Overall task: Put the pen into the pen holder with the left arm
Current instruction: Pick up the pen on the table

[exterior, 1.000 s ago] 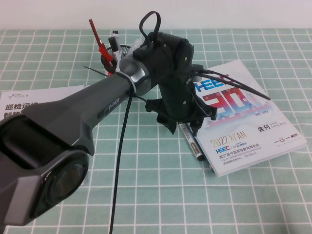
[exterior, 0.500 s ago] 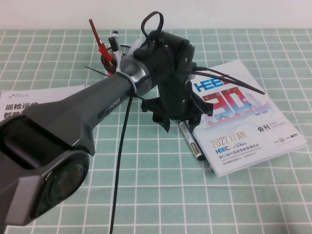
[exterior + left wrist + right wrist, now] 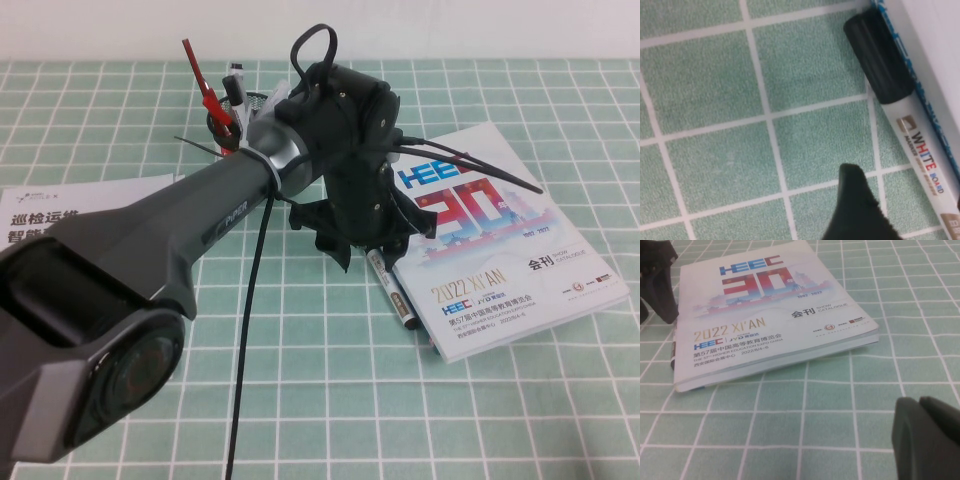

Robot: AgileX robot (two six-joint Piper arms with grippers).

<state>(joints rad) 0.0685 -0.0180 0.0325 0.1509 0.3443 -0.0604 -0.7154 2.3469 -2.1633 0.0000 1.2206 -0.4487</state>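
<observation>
At the 9 o'clock edge of the high view we see a white printed sheet (image 3: 85, 205) lying flat on the green checked table mat (image 3: 330, 400); the left arm (image 3: 150, 270) sweeps over it from the 7 o'clock corner toward the centre. Up at 11 o'clock stands the pen holder (image 3: 228, 125), partly hidden behind the arm, with a thin red pen (image 3: 203, 85) and a clear-capped white pen (image 3: 237, 82) rising out of it. At the centre the left gripper (image 3: 368, 248) hangs low over the mat with its jaws spread apart, gripping nothing; one black fingertip (image 3: 855, 210) shows in the left wrist view just beside the barrel, apart from it. The pen (image 3: 392, 290) lies flat on the mat, its capped end under the gripper and its tail pointing toward 5 o'clock, tucked against the edge of the catalogue (image 3: 510, 250) that fills the 3 o'clock side. The right gripper (image 3: 935, 440) hangs higher above the mat than the left one, well apart from the catalogue; it is clenched, holding nothing.
</observation>
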